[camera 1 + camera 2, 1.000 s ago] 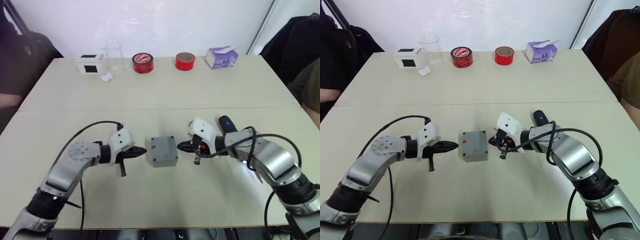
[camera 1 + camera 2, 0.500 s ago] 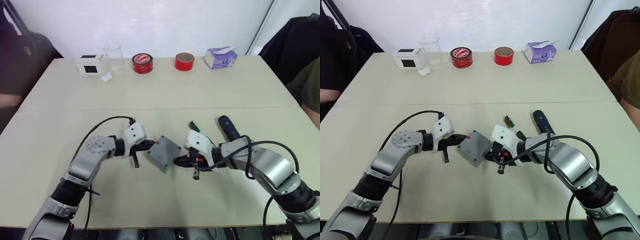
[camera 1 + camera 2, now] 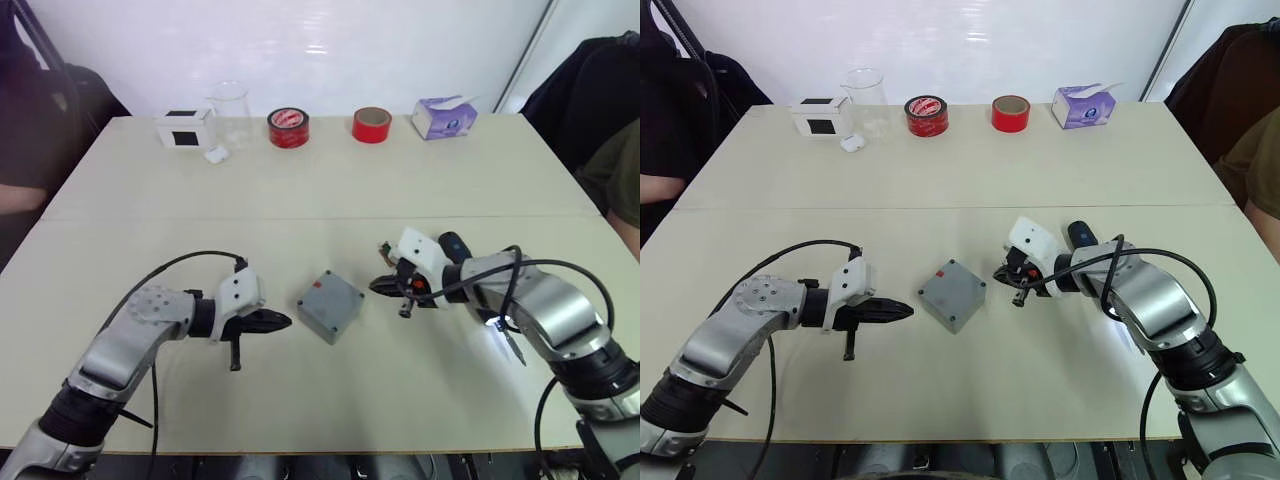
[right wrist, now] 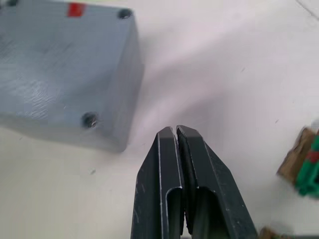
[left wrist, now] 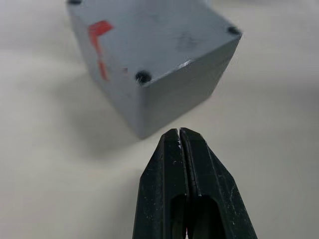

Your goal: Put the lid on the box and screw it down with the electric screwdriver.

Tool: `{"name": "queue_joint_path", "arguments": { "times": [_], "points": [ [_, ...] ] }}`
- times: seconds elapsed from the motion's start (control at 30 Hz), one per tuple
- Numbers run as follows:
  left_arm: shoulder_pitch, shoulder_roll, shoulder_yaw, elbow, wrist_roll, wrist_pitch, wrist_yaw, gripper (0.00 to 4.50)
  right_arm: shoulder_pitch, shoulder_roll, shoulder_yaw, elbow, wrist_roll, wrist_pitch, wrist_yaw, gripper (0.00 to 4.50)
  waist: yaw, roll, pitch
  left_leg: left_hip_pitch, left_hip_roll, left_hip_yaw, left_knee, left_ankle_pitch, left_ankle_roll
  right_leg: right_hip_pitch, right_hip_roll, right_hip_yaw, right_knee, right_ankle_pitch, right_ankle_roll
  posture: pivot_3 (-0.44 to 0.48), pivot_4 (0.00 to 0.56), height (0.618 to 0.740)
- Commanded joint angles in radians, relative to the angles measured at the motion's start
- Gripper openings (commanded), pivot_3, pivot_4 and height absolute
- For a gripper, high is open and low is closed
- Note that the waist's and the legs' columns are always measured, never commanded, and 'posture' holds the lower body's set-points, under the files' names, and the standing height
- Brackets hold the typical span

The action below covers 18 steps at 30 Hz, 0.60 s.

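The grey box (image 3: 330, 305) sits mid-table, turned corner-on to me, with a red mark (image 5: 99, 30) on top. The lid (image 4: 60, 55) seems to lie flush on it, with dark screw holes at its corners. My left gripper (image 3: 286, 321) is shut and empty, its tip a short gap from the box's left corner, as the left wrist view (image 5: 179, 132) also shows. My right gripper (image 3: 374, 287) is shut and empty, just off the box's right side, seen too in the right wrist view (image 4: 175, 129). The electric screwdriver (image 3: 452, 243) lies behind my right forearm, mostly hidden.
Along the far edge stand a white box with a black panel (image 3: 185, 128), a clear beaker (image 3: 228, 103), two red tape rolls (image 3: 288, 127) (image 3: 371, 124) and a tissue box (image 3: 445, 117). A small green part (image 3: 384, 249) lies by my right gripper. People sit at both table sides.
The two grippers closed in on the box and turned it corner-on. Both have since drawn back from it, the left one further; the box stays turned.
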Motion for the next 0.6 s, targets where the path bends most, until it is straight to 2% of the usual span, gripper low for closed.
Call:
{"name": "queue_joint_path", "arguments": {
  "times": [0.03,0.2,0.6],
  "points": [
    [-0.025,-0.023,-0.007,-0.014,0.0,0.003,0.027,0.0,-0.019,0.03,0.023,0.006,-0.02,-0.03,0.015,0.07,-0.001,0.0,0.0,0.0,0.0,0.0,0.0,0.0,0.0,0.0,0.0,0.0,0.0,0.0,0.0,0.0,0.15,0.74],
    [-0.076,-0.071,-0.026,0.021,0.023,0.004,0.063,0.0,-0.001,0.045,0.045,-0.028,-0.021,-0.019,0.03,0.07,0.001,0.0,0.0,0.0,0.0,0.0,0.001,0.0,0.0,0.0,0.0,0.0,0.0,0.0,0.0,0.0,0.15,0.74],
    [-0.096,-0.066,-0.025,0.043,0.033,-0.007,0.052,0.0,0.04,0.025,0.029,-0.136,0.008,0.033,0.053,0.07,-0.001,0.0,0.0,0.0,0.0,0.0,0.001,0.0,0.0,0.0,0.0,0.0,0.0,0.0,0.001,0.0,0.15,0.74]
  ]
}}
